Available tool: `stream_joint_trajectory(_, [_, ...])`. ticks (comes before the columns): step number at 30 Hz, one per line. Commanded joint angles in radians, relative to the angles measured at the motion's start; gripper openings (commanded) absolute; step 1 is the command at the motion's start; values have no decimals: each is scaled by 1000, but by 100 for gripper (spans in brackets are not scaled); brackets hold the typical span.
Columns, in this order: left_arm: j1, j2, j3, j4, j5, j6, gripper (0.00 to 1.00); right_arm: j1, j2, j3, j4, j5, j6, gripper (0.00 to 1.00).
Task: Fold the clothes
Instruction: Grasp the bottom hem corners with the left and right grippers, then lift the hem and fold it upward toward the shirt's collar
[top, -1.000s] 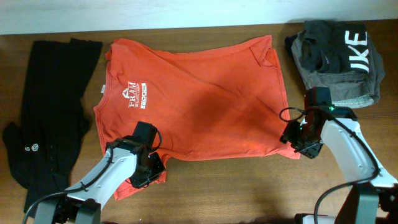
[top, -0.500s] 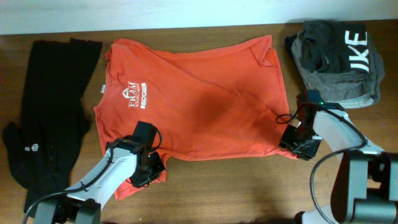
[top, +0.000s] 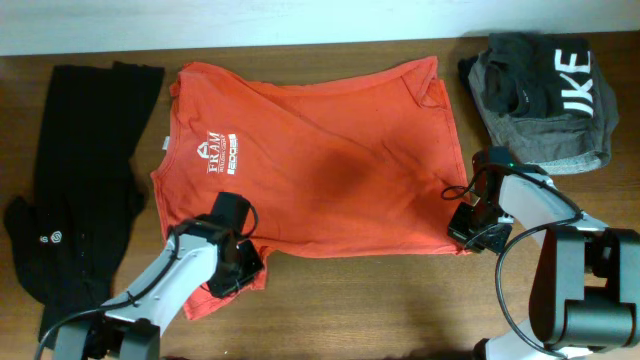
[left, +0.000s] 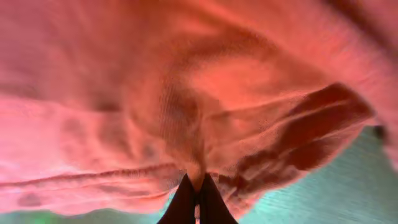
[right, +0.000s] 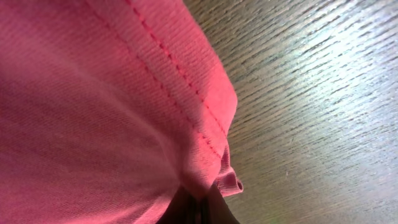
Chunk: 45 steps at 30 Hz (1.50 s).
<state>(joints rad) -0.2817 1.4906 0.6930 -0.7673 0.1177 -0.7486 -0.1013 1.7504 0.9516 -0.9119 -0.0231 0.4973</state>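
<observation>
The orange-red T-shirt (top: 330, 170) lies spread on the table (top: 360, 310); the left gripper (top: 232, 270) pinches its near sleeve, the right gripper (top: 468, 232) its near hem corner, both clamped on cloth, probably to lift that edge together for folding

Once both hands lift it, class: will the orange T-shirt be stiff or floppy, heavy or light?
Probably floppy: the T-shirt lies creased, bunching at the left hand. Likely light: thin knit shows at the right hand. It may sag between them.

Over the past second my right gripper (top: 468, 228), pinching the lower right corner of the orange-red T-shirt (top: 320, 160), has come down and closed on it.
</observation>
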Motion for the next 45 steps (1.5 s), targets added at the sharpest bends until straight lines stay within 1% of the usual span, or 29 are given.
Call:
stream_joint_trajectory(1, [54, -21, 108, -76, -3, 56, 1, -16, 6, -32, -39, 2, 8, 4])
stream_joint_trajectory(5, [94, -60, 191, -145, -19, 116, 1, -55, -28, -32, -74, -4, 3, 4])
stream_joint_trajectory(11, [113, -123, 233, -218, -97, 122, 1, -138, -122, -31, -114, -97, -105, 4])
stream_joint_trajectory(13, [113, -144, 233, -235, -109, 121, 1, -172, -164, -31, -132, -136, -155, 4])
stream_joint_trajectory(18, [113, -202, 233, -260, -115, 122, 1, -240, -269, -29, -205, -163, -211, 4])
stream_joint_trajectory(22, [113, -256, 233, -275, -120, 123, 1, -248, -344, -28, -257, -169, -232, 4])
stream_joint_trajectory(27, [113, -332, 235, -331, -152, 126, 1, -248, -438, -9, -304, -169, -232, 4])
stream_joint_trajectory(30, [113, -341, 235, -318, -180, 126, 1, -248, -455, -9, -292, -168, -232, 4])
stream_joint_trajectory(35, [113, -326, 235, -261, -280, 126, 1, -246, -441, -9, -231, -169, -231, 4])
stream_joint_trajectory(45, [113, -224, 235, 14, -317, 183, 1, -246, -380, -9, -97, -169, -228, 4])
